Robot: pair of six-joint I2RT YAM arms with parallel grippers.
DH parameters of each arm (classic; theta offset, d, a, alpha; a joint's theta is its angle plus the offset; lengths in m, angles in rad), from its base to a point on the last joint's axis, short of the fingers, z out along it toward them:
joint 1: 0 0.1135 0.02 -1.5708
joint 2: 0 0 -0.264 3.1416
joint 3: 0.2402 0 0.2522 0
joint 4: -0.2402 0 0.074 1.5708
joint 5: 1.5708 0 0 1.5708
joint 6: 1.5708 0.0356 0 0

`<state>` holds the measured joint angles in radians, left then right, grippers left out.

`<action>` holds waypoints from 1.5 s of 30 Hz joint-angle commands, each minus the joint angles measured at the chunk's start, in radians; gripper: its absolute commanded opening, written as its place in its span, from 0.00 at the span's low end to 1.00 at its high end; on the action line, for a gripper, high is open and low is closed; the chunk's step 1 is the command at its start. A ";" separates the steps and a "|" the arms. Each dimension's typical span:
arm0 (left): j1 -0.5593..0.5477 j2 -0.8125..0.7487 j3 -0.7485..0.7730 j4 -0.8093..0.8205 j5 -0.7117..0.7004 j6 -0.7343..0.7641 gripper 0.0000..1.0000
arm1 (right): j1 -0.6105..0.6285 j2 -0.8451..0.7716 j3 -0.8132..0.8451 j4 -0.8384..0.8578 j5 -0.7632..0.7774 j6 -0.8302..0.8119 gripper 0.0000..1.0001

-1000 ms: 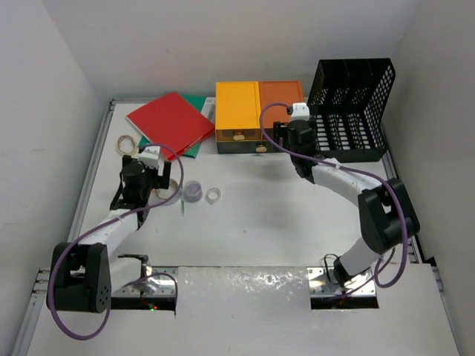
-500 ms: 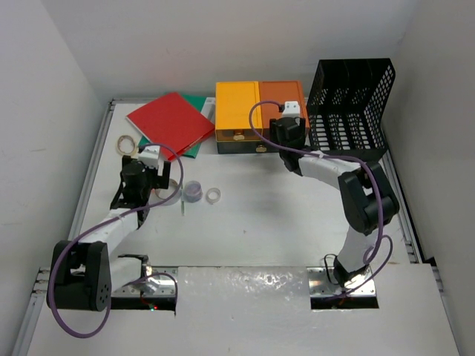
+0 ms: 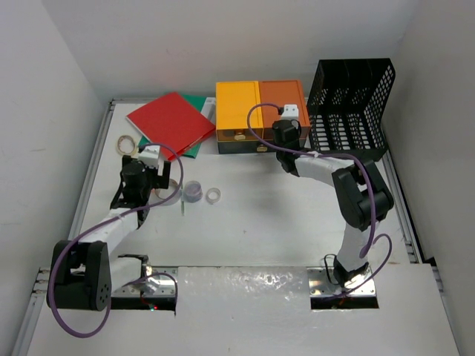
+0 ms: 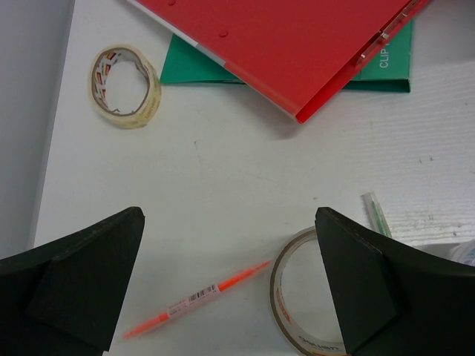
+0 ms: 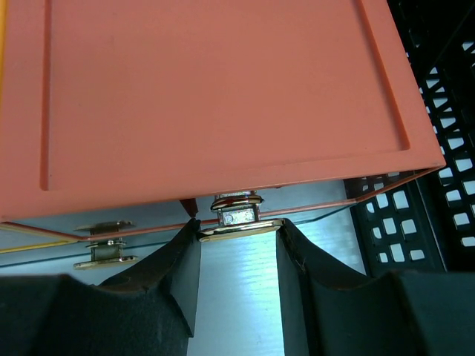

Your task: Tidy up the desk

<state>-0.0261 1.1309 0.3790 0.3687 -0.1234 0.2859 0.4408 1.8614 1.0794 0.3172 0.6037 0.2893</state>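
**Right end effector on drawer pull; left one waiting open**

Right end effector [image 5: 239,226] is closing narrowly around the metal pull [image 5: 237,211] of the orange drawer box [image 5: 223,96]. Both fingers are appearing to touch the ends of the pull's plate. Judgement: it is gripping here because the drawer needs opening before small items can go inside. The box is sitting at the far edge of the desk surface [image 3: 282,222], just beside the black mesh rack [image 3: 352,104].

Left end effector [image 4: 226,222] is hanging wide open, holding nothing, above an orange pen [image 4: 197,300] and a clear tape roll [image 4: 304,297]. It is probably waiting over them for a pick. Farther out, 1 yellowish tape roll [image 4: 125,85] is lying loose, and a red folder [image 4: 297,44] is lying on a green folder [image 4: 378,70]. The 2 folders are likely awaiting the rack.
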 commanded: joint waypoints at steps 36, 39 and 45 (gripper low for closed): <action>0.008 0.047 0.087 -0.027 -0.015 0.004 1.00 | 0.190 -0.441 -0.374 -0.119 -0.071 0.059 0.05; 0.008 0.049 0.097 -0.036 -0.012 0.006 1.00 | 0.190 -0.452 -0.371 -0.147 -0.073 0.045 0.30; 0.008 0.056 0.104 -0.047 -0.015 0.018 1.00 | 0.193 -0.502 -0.363 -0.205 -0.116 0.025 0.78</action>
<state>-0.0261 1.1793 0.4446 0.3019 -0.1379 0.2909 0.6193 1.4124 0.7013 0.1307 0.5526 0.3340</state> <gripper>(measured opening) 0.996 0.754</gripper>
